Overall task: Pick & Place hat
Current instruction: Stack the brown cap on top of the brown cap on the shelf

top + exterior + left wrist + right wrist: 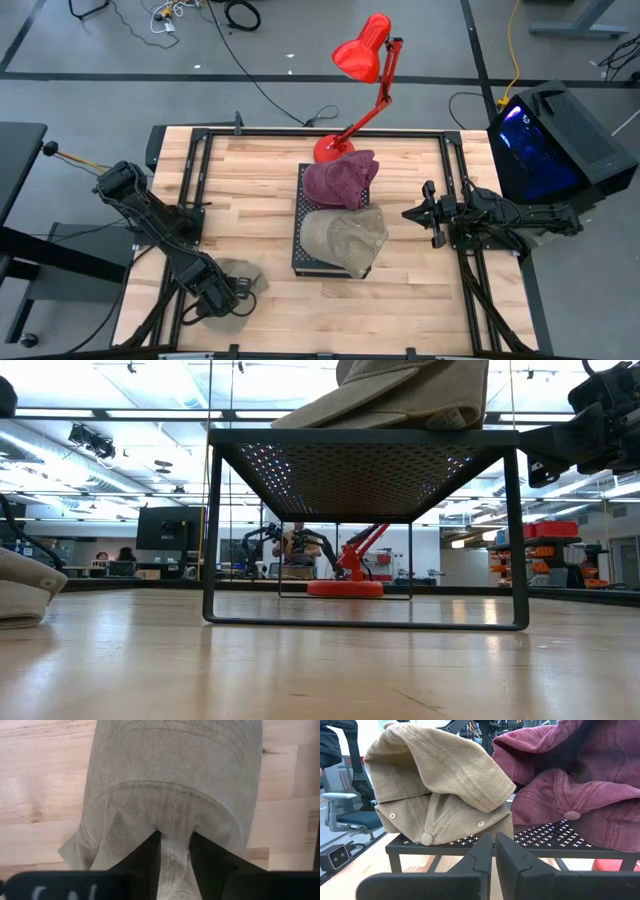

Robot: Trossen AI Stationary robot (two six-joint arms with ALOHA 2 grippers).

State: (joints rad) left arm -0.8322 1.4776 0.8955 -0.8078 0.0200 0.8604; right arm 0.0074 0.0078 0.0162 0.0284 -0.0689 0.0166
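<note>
A grey-tan hat [240,280] lies on the wooden table near its front left corner; the low view shows it at the left edge as hat [22,595]. My left gripper [214,293] points down onto it and is closing on its cloth [175,842]. A black perforated rack [305,262] in the table's middle carries a maroon hat [342,180] and a tan hat [345,240]. My right gripper [494,847] waits shut and level at the table's right side, facing the rack, touching nothing. My left gripper holds its two fingers apart at the hat's crown [175,827], just behind the seam with the brim. The fingers come from above, pointing down. The hat lies on the table, its brim [175,750] flat beyond the fingers.
A red desk lamp [362,60] stands with its base at the table's far edge behind the rack. Bare wood lies between the left hat and the rack [365,435]. A black box with a blue light [555,140] sits off the right side.
</note>
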